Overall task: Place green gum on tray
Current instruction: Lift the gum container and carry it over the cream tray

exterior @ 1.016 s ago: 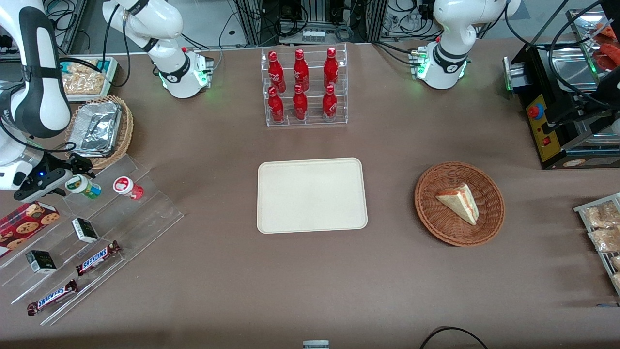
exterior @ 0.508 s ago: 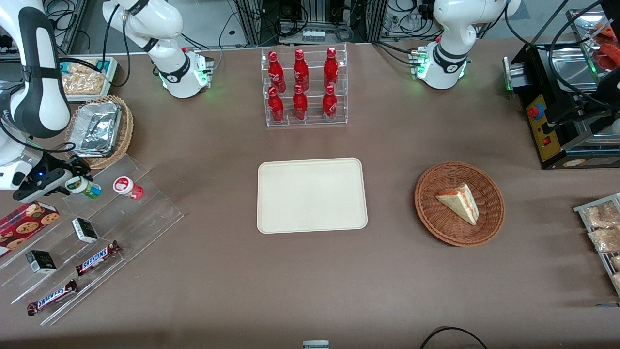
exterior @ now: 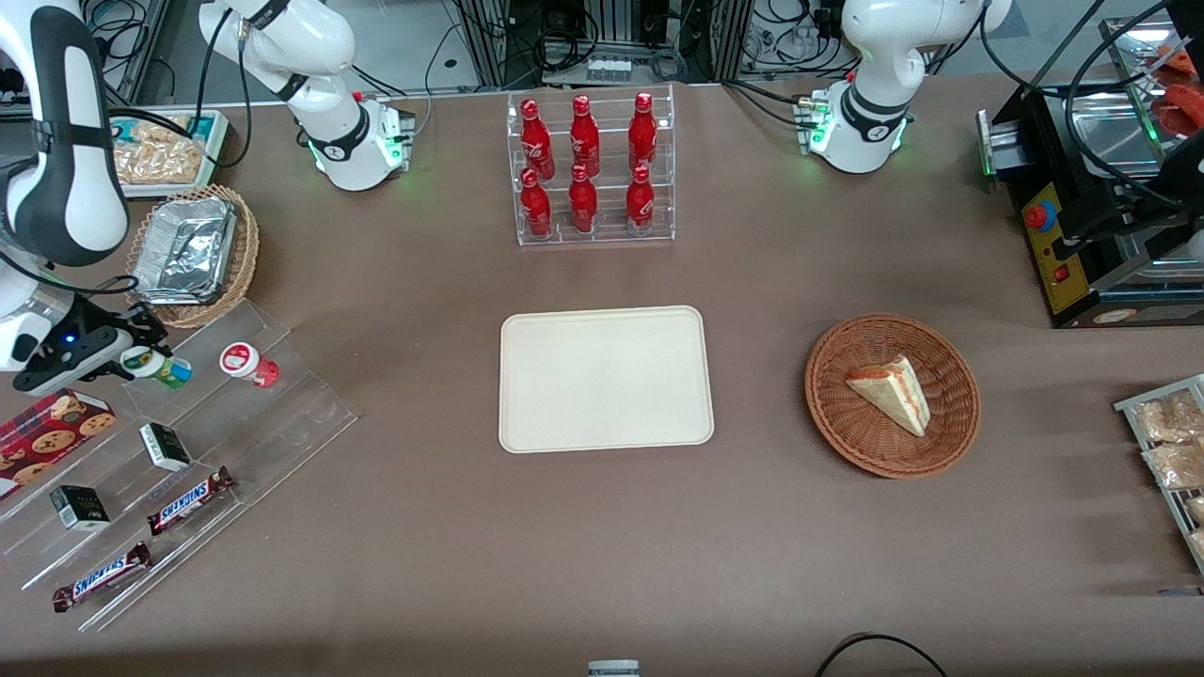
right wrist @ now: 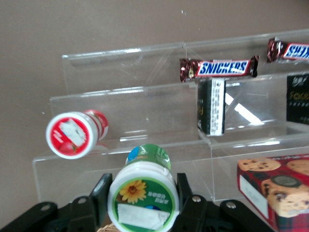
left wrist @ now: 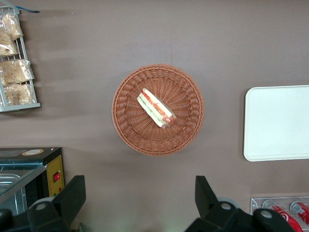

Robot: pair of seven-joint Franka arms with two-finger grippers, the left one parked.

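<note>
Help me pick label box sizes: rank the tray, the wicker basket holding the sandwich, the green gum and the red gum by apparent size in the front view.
1. tray
2. wicker basket
3. green gum and red gum: look alike, unranked.
The gripper is at the green gum, on the acrylic rack.

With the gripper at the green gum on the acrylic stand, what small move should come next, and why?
Probably a short lift straight up. The right gripper has its black fingers against both sides of the small green gum container with the white lid, apparently shut on it, on the clear stepped stand. The flat cream rectangular tray lies bare, toward the parked arm's end.
</note>
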